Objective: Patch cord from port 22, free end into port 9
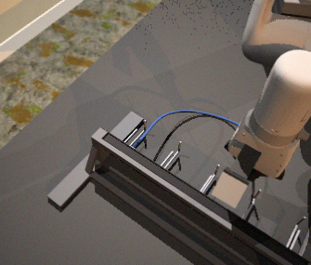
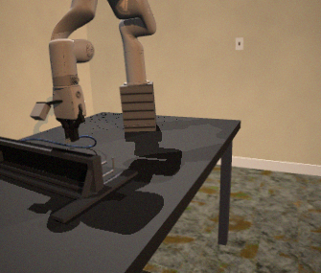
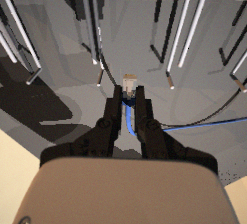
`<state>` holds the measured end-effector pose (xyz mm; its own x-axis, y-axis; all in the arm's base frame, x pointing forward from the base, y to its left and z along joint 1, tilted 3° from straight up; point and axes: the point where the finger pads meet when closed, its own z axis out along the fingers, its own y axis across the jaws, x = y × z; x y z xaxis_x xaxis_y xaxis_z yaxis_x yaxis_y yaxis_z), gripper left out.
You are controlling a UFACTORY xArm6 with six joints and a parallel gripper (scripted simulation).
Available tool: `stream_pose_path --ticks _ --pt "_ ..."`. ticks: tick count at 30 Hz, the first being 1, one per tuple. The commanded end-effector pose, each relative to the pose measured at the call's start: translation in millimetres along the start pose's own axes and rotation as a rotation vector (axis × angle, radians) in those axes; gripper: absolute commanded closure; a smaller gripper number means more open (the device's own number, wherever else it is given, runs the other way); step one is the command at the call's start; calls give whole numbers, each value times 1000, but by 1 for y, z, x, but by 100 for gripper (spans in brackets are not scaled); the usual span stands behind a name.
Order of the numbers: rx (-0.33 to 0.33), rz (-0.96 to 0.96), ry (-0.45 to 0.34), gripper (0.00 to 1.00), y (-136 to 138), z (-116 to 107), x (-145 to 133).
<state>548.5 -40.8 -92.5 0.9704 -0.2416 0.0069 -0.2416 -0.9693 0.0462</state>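
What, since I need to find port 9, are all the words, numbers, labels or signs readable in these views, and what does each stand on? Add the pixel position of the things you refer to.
None can be read.
Rack (image 1: 164, 180) (image 2: 92, 175) (image 3: 178, 36): no port number is legible.
Arm (image 1: 299, 82) (image 2: 61, 68): small dark marks, too small to read.
Wall plate (image 2: 239, 43): one dark spot, too small to make out.
Plug (image 3: 129, 79): no lettering can be made out.
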Motion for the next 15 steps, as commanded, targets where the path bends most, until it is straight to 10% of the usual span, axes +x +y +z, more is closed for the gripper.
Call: stream_pose_path --ticks 1,15 --pt "1 0 4 100 -1 3 7" --pt "1 0 4 100 -2 16 21"
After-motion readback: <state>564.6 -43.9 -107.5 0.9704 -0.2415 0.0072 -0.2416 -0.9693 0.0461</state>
